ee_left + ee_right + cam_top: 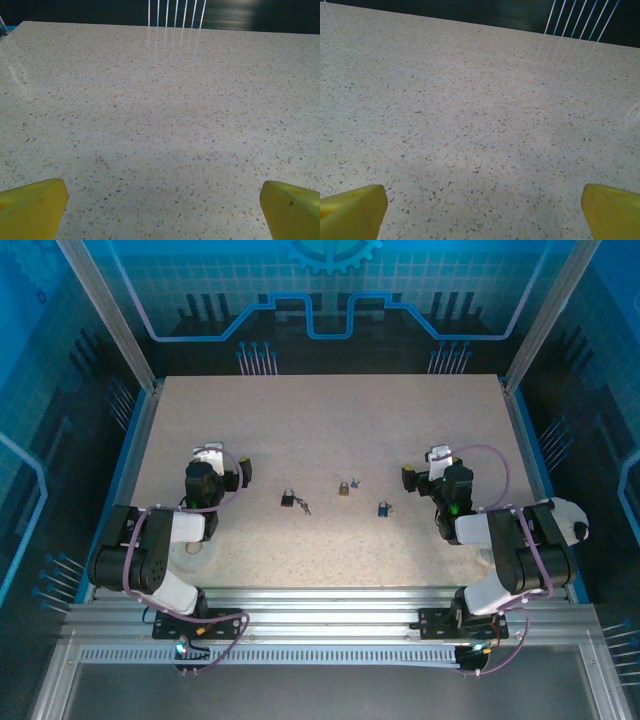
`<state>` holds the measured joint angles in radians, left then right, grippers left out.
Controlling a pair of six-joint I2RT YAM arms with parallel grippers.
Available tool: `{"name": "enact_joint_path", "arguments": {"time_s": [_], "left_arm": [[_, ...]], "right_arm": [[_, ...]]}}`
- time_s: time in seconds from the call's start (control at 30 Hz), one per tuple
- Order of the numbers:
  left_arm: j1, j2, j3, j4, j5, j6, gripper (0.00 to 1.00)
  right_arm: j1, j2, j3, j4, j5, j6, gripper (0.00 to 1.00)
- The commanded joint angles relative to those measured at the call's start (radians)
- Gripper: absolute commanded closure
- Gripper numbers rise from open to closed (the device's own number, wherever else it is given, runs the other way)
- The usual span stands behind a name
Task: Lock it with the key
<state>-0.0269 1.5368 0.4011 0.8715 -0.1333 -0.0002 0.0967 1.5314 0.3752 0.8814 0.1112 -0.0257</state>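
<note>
Top, locks: dark lock (288, 499), brass lock (343, 486) and blue lock (383, 508) lie in a row mid-worktop (320, 420), between the arms.
Top, nearer arm: the dark lock is right of the left end effector (210, 454); the blue lock is left of the right end effector (438, 455).
Top, key: key (304, 507) lies beside the dark lock, axis too small to tell.
Left wrist: fingers wide apart, holding nothing.
Right wrist: likewise spread, holding nothing.

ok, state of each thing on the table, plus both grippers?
left gripper: open, empty
right gripper: open, empty
black padlock: lying on table, ungripped; shackle too small to tell
brass padlock: same
blue padlock: same
</note>
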Motion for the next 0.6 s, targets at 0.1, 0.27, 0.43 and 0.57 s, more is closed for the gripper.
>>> {"name": "enact_joint_path", "arguments": {"time_s": [0.1, 0.27, 0.43, 0.57], "left_arm": [[0.012, 0.009, -0.016, 0.037, 0.003, -0.005, 0.01], [0.012, 0.009, -0.016, 0.037, 0.003, -0.004, 0.01], [0.018, 0.009, -0.014, 0.028, 0.017, -0.009, 0.01], [0.018, 0.007, -0.015, 0.034, 0.019, -0.008, 0.01]], "right_arm": [[-0.018, 0.005, 0.022, 0.003, -0.013, 0.007, 0.0], [-0.018, 0.005, 0.022, 0.002, -0.015, 0.009, 0.0], [-0.018, 0.005, 0.022, 0.002, -0.015, 0.008, 0.0], [-0.018, 0.006, 0.022, 0.001, -0.015, 0.009, 0.0]]}}
